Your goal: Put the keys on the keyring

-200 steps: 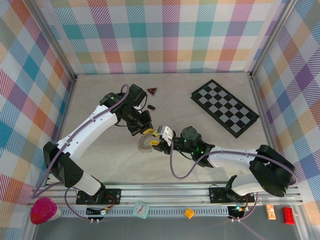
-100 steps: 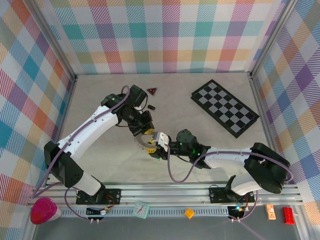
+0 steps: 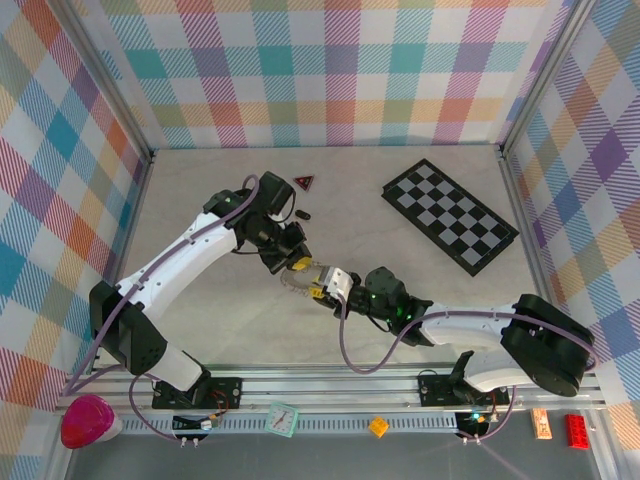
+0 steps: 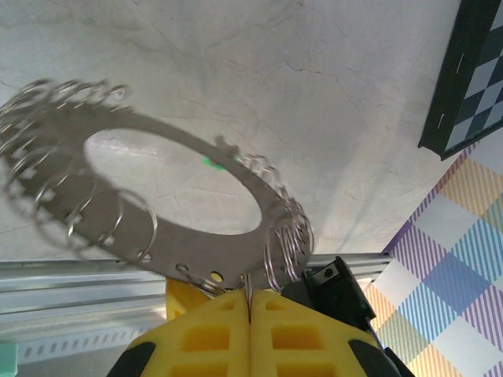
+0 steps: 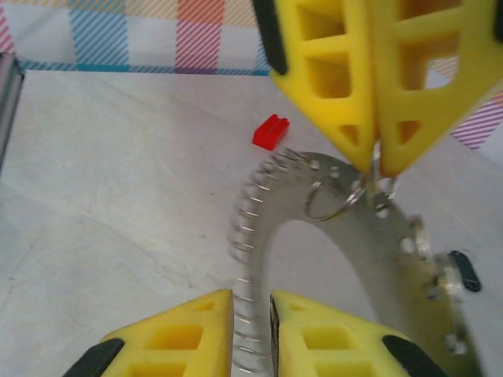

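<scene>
Pale table (image 3: 200, 310): carries everything, walled in by bright checked panels.

Left arm (image 3: 185, 255): climbs from the near-left base, slants up and away to a high elbow, then folds back right and down toward mid-table.

Right arm (image 3: 465, 325): lies low, stretched leftward from the near-right base, wrist almost level, meeting the other arm just left of centre.

Chequered board (image 3: 450, 215): flat at the far right, well apart from both arms; cut down to one corner in the left wrist view.

Left gripper (image 4: 250, 297): points downward, yellow fingers (image 4: 208, 334) pressed flat together, pinching the rim of the keyring (image 4: 196, 253), which hangs tilted clear of the table.

Right gripper (image 5: 252, 306): comes in at the ring's opposite side, fingers (image 5: 185, 330) drawn in to a narrow slit with nothing caught in it yet.

Keyring itself: a flat grey band with punched holes, hanging between the two grippers. From above, mostly covered by them. Blurred at one end in the left wrist view, cut off at the lower right in the right wrist view.

Keys: a fringe of tiny wire-thin loops along the outer rim, too fine and blurred to count.

Red triangle (image 3: 303, 182): on the table beyond the left wrist.

Black oval piece (image 3: 302, 214): just beside that wrist, nearer than the triangle.
</scene>
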### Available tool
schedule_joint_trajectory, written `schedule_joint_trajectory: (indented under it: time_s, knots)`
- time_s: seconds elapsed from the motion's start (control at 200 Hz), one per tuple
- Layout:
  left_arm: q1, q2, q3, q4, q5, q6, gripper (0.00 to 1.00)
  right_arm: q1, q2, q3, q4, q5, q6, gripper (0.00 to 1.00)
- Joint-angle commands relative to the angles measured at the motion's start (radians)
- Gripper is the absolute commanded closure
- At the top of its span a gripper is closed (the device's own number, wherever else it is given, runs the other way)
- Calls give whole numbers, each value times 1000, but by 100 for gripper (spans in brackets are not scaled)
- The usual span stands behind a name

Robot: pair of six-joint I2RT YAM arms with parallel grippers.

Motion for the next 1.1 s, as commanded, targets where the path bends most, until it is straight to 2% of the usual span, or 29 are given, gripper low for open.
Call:
schedule_joint_trajectory:
  time_s: [0.0, 0.46, 0.6, 0.86, 1.095]
  knots:
    - [12, -25, -10, -3, 44, -37, 100, -2, -16, -10, 89, 51, -57, 83]
    - [12, -36, -20, -8, 77, -70, 100, -4, 19, 3, 209, 136, -127, 88]
    - [12, -40, -25, -5, 80, -75, 100, -4, 20, -3, 203, 148, -147, 87]
    - [12, -45, -36, 12, 96, -92, 100, -4, 34, 2, 257, 144, -137, 79]
    - [12, -49, -51, 30, 107, -110, 100, -4, 48, 14, 289, 129, -128, 81]
